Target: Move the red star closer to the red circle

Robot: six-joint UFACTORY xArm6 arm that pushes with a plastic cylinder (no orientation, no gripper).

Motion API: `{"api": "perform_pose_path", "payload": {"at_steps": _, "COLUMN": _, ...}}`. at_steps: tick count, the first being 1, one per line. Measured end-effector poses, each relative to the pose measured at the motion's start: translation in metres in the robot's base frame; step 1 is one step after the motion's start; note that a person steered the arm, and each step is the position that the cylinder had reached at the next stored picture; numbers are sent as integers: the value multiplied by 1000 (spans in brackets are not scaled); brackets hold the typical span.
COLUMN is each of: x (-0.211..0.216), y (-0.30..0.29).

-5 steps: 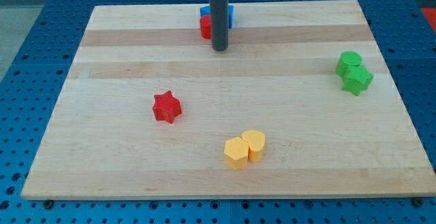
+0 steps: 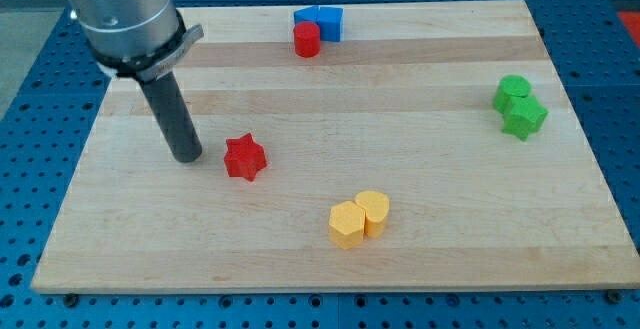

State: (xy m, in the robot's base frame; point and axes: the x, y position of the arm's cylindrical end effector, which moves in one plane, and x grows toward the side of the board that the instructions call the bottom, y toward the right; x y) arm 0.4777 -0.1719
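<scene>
Tip of my dark rod [image 2: 188, 156], holding nothing, sits just left of red star block [image 2: 244, 158], centre-left; prob. placed there to shove it twd red circle block [image 2: 307, 40], top centre.

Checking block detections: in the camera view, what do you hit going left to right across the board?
My tip → red star → red circle → yellow blocks → green blocks. Blue blocks overlap the red circle's span, so I left them out.
</scene>
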Motion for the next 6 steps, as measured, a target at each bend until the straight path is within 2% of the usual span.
{"api": "perform_pose_path", "payload": {"at_steps": 1, "x": 30, "y": 4}}
{"api": "perform_pose_path", "payload": {"at_steps": 2, "x": 42, "y": 31}}
{"api": "perform_pose_path", "payload": {"at_steps": 3, "x": 32, "y": 60}}
{"api": "perform_pose_path", "payload": {"at_steps": 6, "x": -39, "y": 79}}
